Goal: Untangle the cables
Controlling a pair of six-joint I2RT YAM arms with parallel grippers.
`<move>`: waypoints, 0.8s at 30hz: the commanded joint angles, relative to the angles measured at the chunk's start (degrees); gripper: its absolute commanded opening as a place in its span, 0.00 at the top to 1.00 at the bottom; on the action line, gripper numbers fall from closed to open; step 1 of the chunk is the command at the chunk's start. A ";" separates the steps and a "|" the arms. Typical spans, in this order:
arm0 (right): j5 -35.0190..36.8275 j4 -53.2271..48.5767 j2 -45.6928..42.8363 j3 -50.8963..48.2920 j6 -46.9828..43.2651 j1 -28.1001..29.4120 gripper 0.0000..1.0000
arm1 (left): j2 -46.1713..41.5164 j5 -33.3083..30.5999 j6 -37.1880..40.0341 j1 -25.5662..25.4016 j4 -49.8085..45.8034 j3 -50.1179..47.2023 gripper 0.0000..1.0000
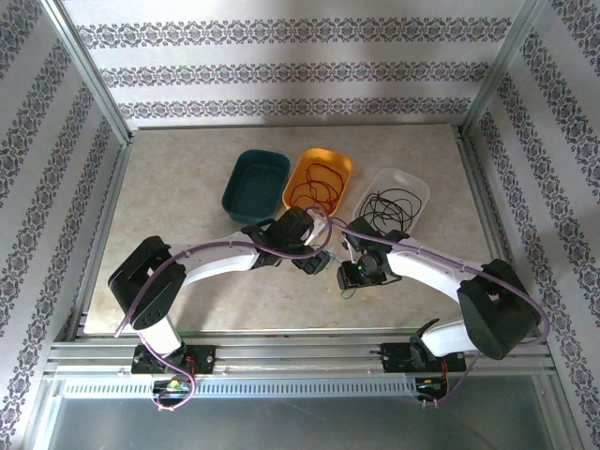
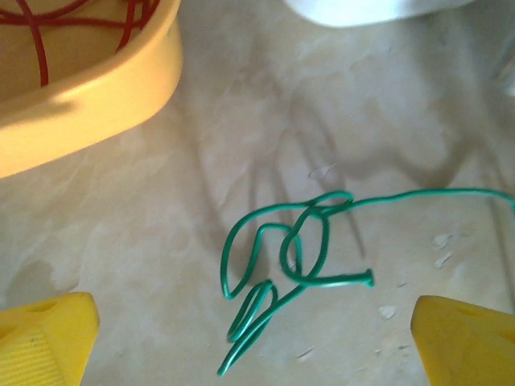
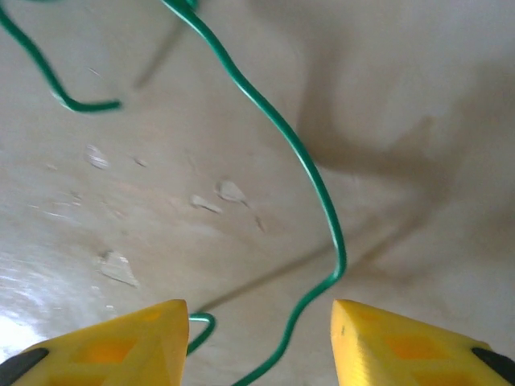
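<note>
Though flecked — marbled table (image 1: 169, 187), papered walls (image 1: 281, 70)

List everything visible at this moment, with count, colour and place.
table: one, beige marbled, under everything
teal tray: one, leftmost of three trays
orange tray: one, middle
white tray: one, rightmost
red cable: one, coiled in the orange tray
black cable: one, coiled in the white tray
green cable: one, tangled on the table in front of the trays
arms: two, white and black, meeting at the centre
left jaws: yellow fingertips, wide open above the green cable
right jaws: yellow fingertips, open, a green strand passing between them
</note>
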 commanded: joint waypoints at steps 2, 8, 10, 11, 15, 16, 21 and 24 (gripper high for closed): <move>1.37 -0.77 1.63 -1.94 3.17 1.15 0.50 | 1.40 -0.33 3.57 -0.31 3.93 -1.46 0.00; 1.84 0.11 5.18 -1.02 3.13 1.19 0.57 | 3.65 2.85 4.05 -0.24 5.73 -1.54 0.06; 2.33 0.10 5.69 -0.98 3.75 1.27 0.66 | 4.48 3.09 4.23 -0.15 5.74 -1.37 0.11; 2.74 0.19 5.55 -1.13 4.14 1.20 0.71 | 4.88 3.52 4.46 -0.07 5.68 -1.31 0.12; 6.83 -0.28 3.54 -1.07 5.29 1.21 0.98 | 5.99 4.30 4.64 0.37 6.23 -1.49 0.18; 7.76 -0.41 2.75 -1.02 5.37 1.16 1.00 | 6.06 4.50 4.64 0.46 6.32 -1.60 0.18; 11.11 -0.59 -2.64 0.04 4.89 0.53 1.00 | 4.26 6.07 3.12 1.50 8.21 -2.89 0.15; 12.74 -1.20 -5.28 1.10 4.65 -0.85 1.00 | 1.14 9.84 -0.11 3.38 11.82 -5.36 0.10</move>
